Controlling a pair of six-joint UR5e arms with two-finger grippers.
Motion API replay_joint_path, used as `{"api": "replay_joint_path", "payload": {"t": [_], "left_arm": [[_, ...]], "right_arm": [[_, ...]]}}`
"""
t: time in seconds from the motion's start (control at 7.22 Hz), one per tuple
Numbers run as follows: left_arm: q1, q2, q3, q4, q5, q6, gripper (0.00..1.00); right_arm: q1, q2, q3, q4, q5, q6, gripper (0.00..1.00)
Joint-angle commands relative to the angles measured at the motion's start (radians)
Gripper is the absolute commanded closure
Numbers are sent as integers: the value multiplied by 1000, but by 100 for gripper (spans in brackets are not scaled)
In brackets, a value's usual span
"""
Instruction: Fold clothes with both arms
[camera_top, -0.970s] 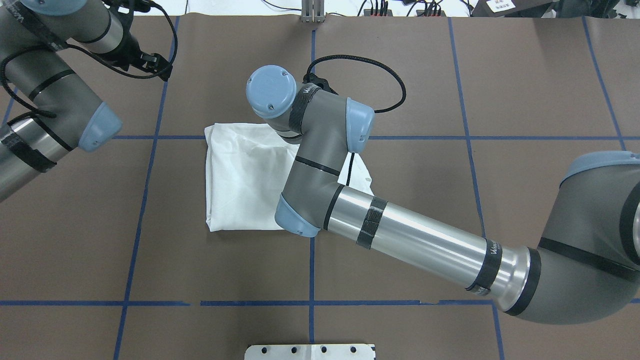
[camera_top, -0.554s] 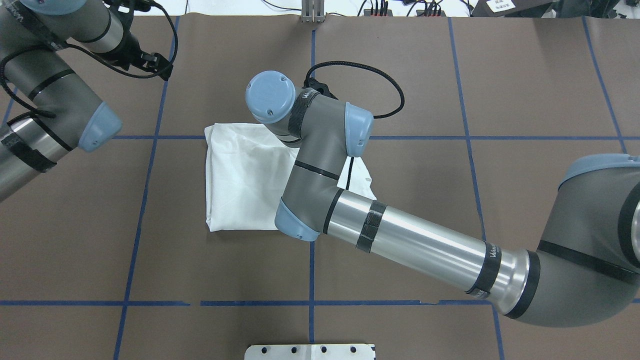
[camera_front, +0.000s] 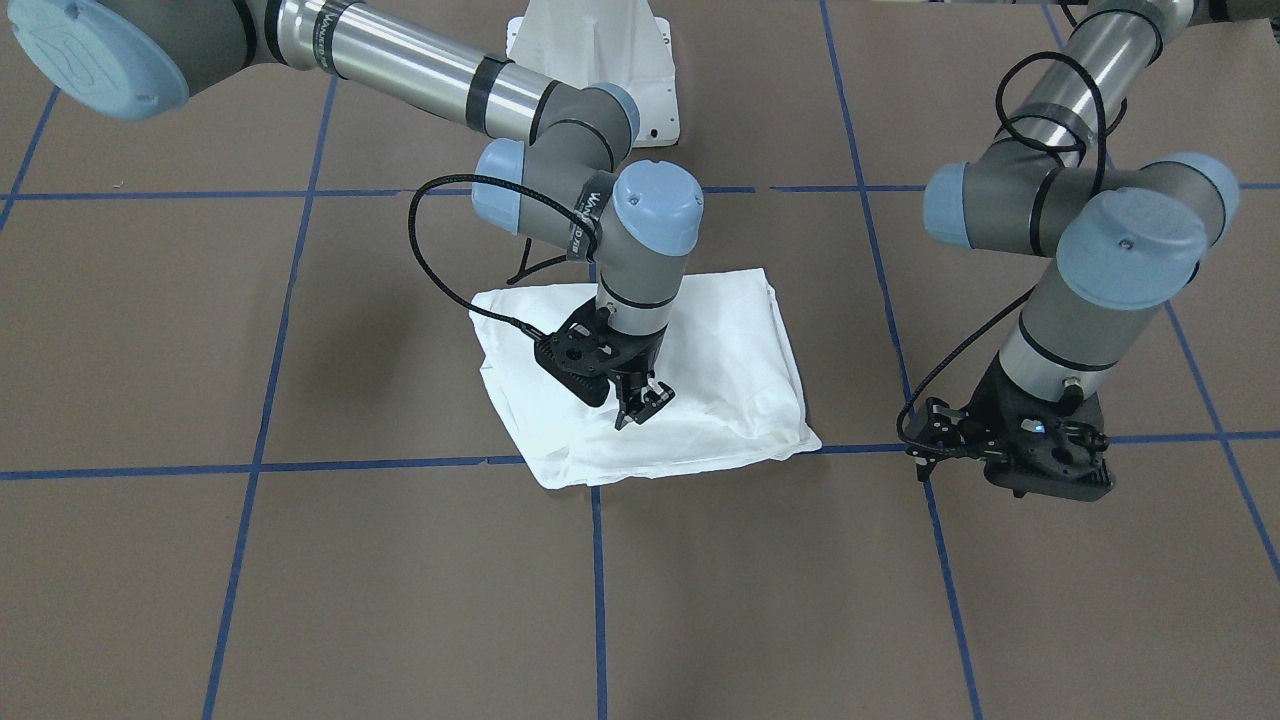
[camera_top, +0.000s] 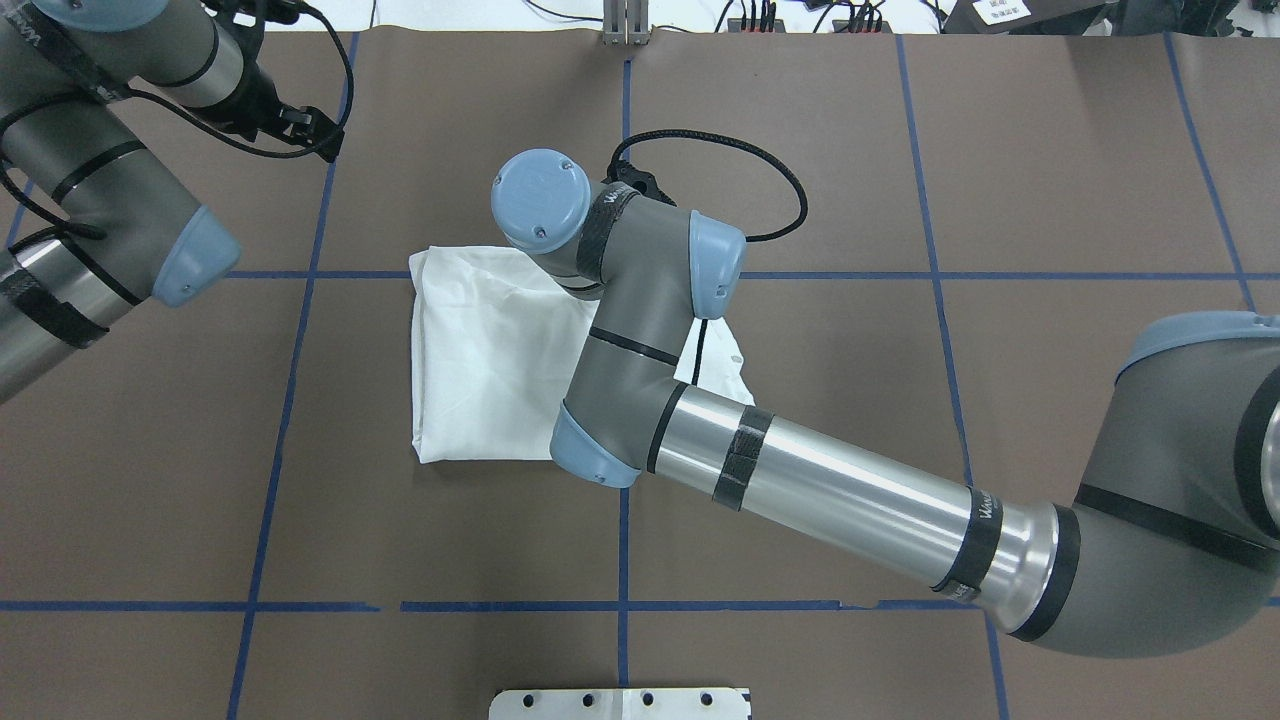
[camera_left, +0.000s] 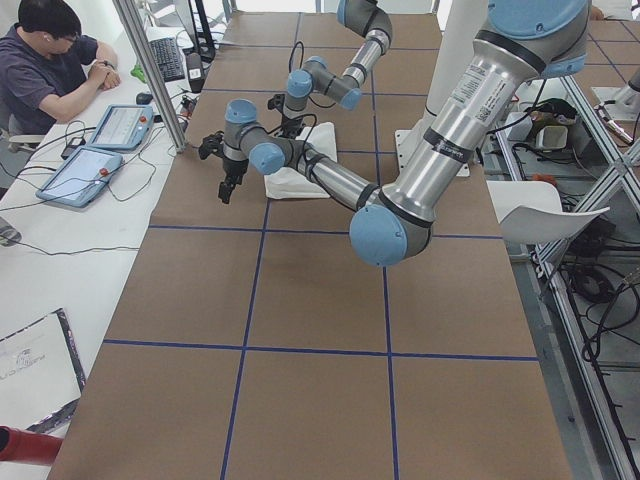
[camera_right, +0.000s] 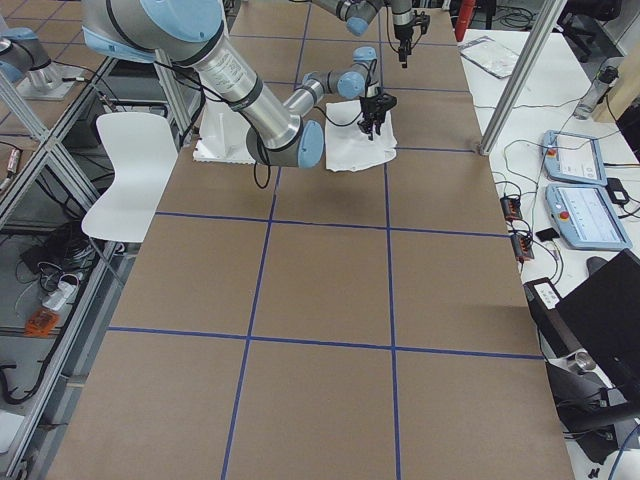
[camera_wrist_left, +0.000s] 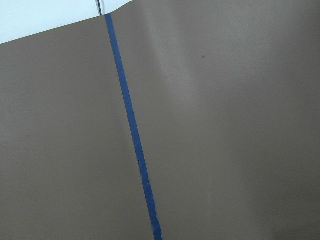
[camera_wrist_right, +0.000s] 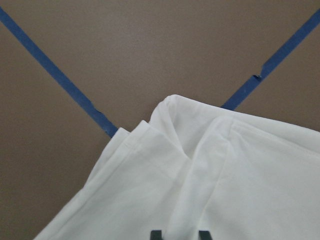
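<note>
The white T-shirt (camera_front: 720, 350) lies folded into a rough rectangle near the middle of the brown counter (camera_front: 300, 580). Its far edge from the robot lies along a blue tape line (camera_front: 350, 465), and no print shows on the upper side. The cloth is creased, with one corner bunched.

The right arm (camera_top: 850, 490) reaches across from its own side and bends down over the shirt. The right claw (camera_front: 640, 402) points down at the middle of the cloth. In the right wrist view its two fingertips (camera_wrist_right: 156, 234) stand a little apart. A raised ridge of the shirt (camera_wrist_right: 250, 190) runs toward the gap between them. Whether they pinch that ridge or only rest at it, I cannot tell. In that view two tape lines run under a folded corner of the shirt.

The left arm (camera_front: 1080, 190) is well apart from the shirt, on its own side. The left claw (camera_front: 1050, 465) hangs above bare counter just beside a tape line. Its fingers are hidden under its black body, so I cannot tell whether they are spread or pressed together. The left wrist view shows brown counter, one tape line (camera_wrist_left: 131, 130) and a white surface past the counter's edge.

At the counter's end a person (camera_left: 50, 60) sits beside two tablets (camera_left: 120, 125).
</note>
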Motion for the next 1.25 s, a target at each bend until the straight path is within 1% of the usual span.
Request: {"api": "replay_joint_path", "payload": {"t": [0.0,0.42,0.55,0.83,0.97,1.11], "left_arm": [[0,2,-2,0,0,0,0],[0,2,-2,0,0,-1,0],[2,2,-2,0,0,-1,0],[0,2,-6,0,0,-1,0],[2,2,-9,0,0,-7,0],[5,2,-17,2,0,-21,0]], "right_arm": [[5,0,1,1,1,-8,100],[32,-3,9,-7,-3,-77,100],[32,-3,1,-3,-47,-97,100],[31,-17,0,1,-83,-126,100],[31,-18,0,1,-98,-129,40],[31,-14,3,2,-99,-211,0]]}}
